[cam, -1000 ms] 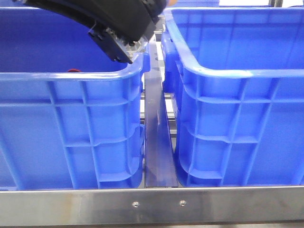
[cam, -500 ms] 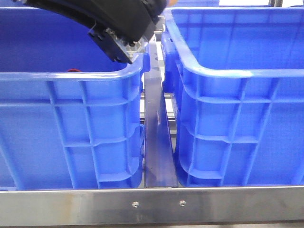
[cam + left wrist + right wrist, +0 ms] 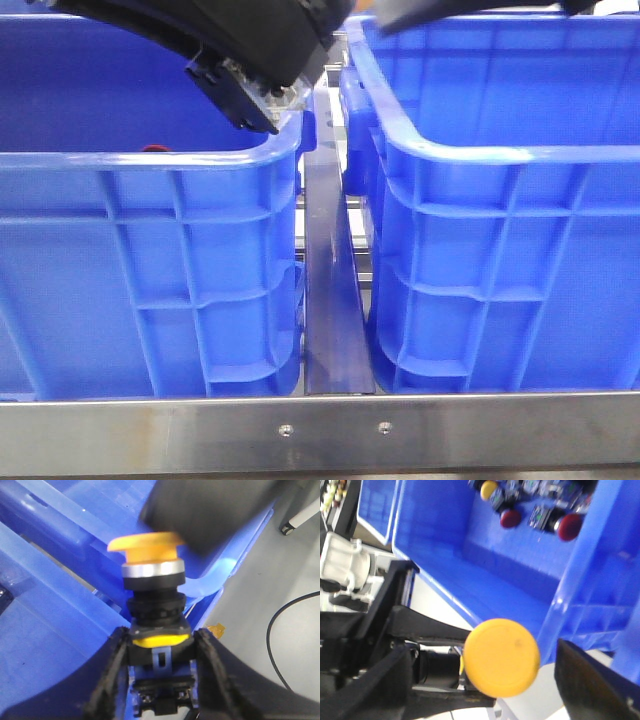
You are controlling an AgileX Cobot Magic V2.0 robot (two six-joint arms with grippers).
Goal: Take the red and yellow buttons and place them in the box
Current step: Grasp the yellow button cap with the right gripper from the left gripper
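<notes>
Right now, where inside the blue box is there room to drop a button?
The box has a bare blue stretch beside its long wall, bordered by the red buttons. It's crowded at the end where those and a yellow button bunch with other parts.

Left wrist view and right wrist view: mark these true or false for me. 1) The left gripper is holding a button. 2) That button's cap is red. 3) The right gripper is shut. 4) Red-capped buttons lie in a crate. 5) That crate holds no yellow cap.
1) True. The left gripper is shut on the dark body of the yellow button.
2) False. Its cap is yellow.
3) False. The right gripper is open, its jaws spread to either side of the yellow cap in the right wrist view.
4) True. Two red-capped buttons lie on the floor of the blue crate.
5) False. A second yellow cap lies there beside them.
</notes>
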